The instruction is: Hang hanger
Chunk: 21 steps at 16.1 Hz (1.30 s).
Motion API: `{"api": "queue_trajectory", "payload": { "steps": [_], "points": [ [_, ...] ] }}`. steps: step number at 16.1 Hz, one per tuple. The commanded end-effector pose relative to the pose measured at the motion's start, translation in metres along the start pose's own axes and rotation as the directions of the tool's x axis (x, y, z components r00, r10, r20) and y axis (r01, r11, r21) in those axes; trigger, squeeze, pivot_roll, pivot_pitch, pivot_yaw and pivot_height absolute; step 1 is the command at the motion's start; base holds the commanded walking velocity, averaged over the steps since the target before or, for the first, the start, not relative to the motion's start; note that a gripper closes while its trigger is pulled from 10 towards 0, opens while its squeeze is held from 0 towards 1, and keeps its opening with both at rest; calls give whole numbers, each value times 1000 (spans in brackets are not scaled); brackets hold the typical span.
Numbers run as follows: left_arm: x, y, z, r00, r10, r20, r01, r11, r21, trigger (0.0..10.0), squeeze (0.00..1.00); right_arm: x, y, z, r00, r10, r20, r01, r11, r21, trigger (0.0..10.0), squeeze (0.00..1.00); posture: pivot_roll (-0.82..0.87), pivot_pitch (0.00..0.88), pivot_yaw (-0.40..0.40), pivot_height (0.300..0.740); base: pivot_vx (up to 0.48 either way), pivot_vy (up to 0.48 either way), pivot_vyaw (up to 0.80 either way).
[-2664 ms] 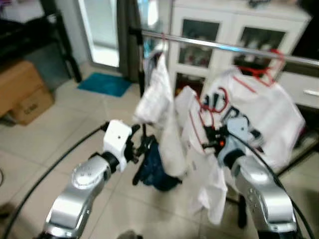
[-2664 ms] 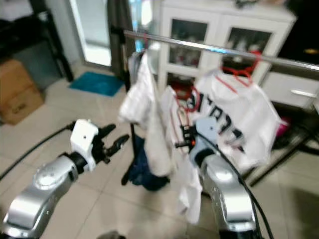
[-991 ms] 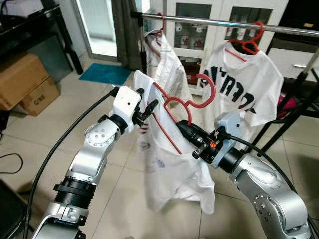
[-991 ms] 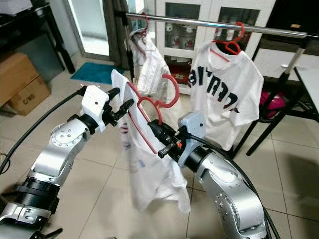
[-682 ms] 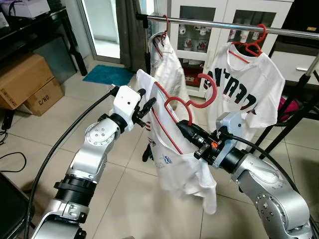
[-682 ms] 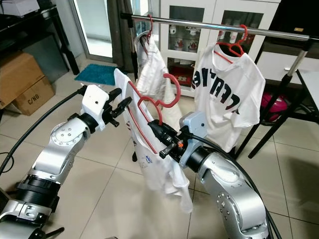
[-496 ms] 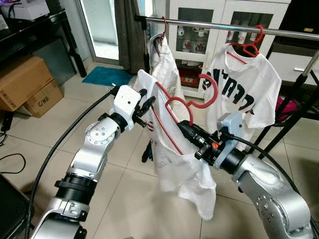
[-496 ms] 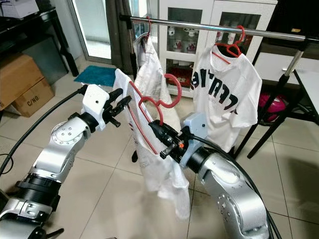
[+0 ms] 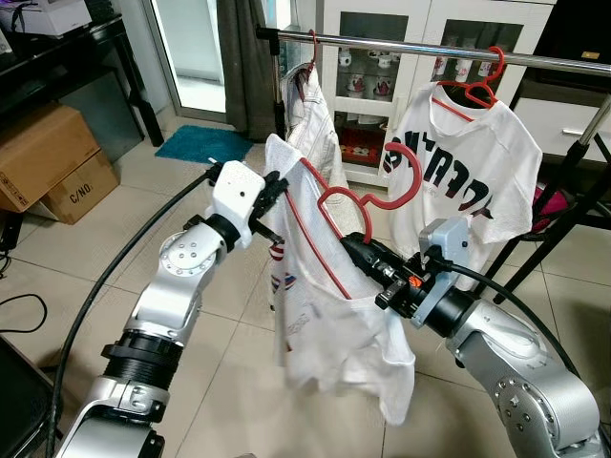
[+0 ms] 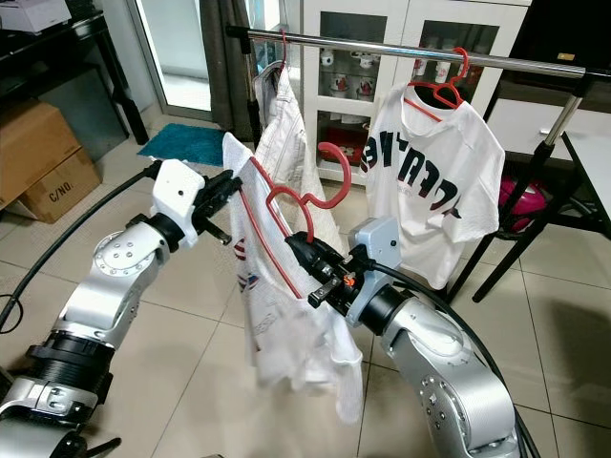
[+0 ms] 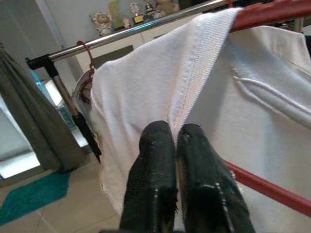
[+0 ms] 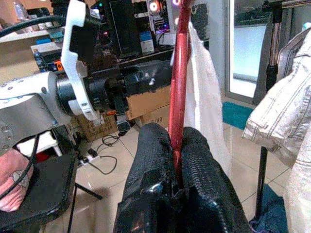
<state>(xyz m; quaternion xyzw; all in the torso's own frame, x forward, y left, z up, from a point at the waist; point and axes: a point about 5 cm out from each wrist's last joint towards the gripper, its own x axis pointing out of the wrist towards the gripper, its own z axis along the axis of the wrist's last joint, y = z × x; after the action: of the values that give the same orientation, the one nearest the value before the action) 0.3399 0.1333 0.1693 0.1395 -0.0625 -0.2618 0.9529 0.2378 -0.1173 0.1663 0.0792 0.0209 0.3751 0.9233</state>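
Right hand (image 9: pixel 361 256) is clamped on the red plastic hanger (image 9: pixel 355 205); since earlier, the left hand (image 9: pixel 274 188) has been closed on the white cotton T-shirt's (image 9: pixel 334 334) collar at ten o'clock.

1. You can see the left end effector (image 9: pixel 275 188) tips from the head views; they are closed on the edge of the white shirt (image 9: pixel 334 334).
2. The shirt leaves the red hanger (image 9: pixel 358 202) bare along part of its lower bar.
3. The rail (image 9: pixel 430 48) runs off the picture's right edge.
4. The cabinet's (image 10: pixel 401 38) contents include white mugs.
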Motion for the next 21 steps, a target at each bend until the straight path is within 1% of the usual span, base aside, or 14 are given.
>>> {"api": "queue_trajectory", "payload": {
  "steps": [1,5,7,8,9,11,13,14,15,16,17,18,20,21],
  "points": [
    [-1,6,1,1000,12,-2,-12,1000,2,0,0,-2,3,10,999,22,42,-21,1000,-19,0,0,-110,0,29,740,0,0,0],
    [-7,23,3,1000,23,-13,-22,999,36,0,0,-2,-7,6,999,-39,-15,38,997,-60,0,0,-108,0,29,740,0,0,0],
    [-13,35,13,999,-37,-6,37,997,72,0,0,-6,-11,-1,994,-30,-108,15,991,-133,0,0,-105,0,28,740,0,0,0],
    [-20,53,27,999,-46,-1,46,995,89,0,0,-13,-16,-7,983,-2,-182,-32,983,-180,0,0,-98,0,26,740,0,0,0],
    [-22,62,33,999,-40,7,39,996,76,0,0,-16,-17,-8,979,20,-203,-59,980,-188,0,0,-98,0,26,740,0,0,0],
    [-30,95,49,998,13,57,-10,999,-52,0,0,-29,-13,-9,959,143,-244,-189,966,-176,0,0,-88,0,21,740,0,0,0],
    [-35,119,45,990,129,56,-121,984,-128,0,0,-36,-10,-6,953,204,-226,-238,961,-139,0,0,-89,0,23,740,0,0,0],
    [-39,134,40,971,236,49,-224,958,-180,0,0,-39,-10,-3,951,227,-207,-255,960,-117,0,0,-89,0,23,740,0,0,0],
    [-42,142,36,953,300,39,-285,933,-222,0,0,-40,-9,-2,950,242,-197,-266,958,-105,0,0,-89,0,23,740,0,0,0],
    [-47,152,22,922,387,-5,-370,877,-308,0,0,-43,-9,2,951,265,-159,-280,957,-78,0,0,-92,0,26,740,0,0,0],
    [-49,152,6,916,398,-58,-392,851,-350,0,0,-44,-10,6,958,263,-110,-270,961,-53,0,0,-92,0,26,740,0,0,0],
    [-49,146,-3,922,378,-84,-382,849,-367,0,0,-43,-10,7,963,255,-85,-259,965,-41,0,0,-100,0,33,740,0,0,0],
    [-41,121,-27,946,292,-138,-323,846,-423,0,0,-39,-13,13,980,196,23,-197,980,12,0,0,-104,0,35,740,0,0,0],
    [-34,102,-35,963,224,-149,-268,852,-450,0,0,-34,-15,17,986,148,81,-151,988,36,0,0,-103,0,35,740,0,0,0]
  ]
}}
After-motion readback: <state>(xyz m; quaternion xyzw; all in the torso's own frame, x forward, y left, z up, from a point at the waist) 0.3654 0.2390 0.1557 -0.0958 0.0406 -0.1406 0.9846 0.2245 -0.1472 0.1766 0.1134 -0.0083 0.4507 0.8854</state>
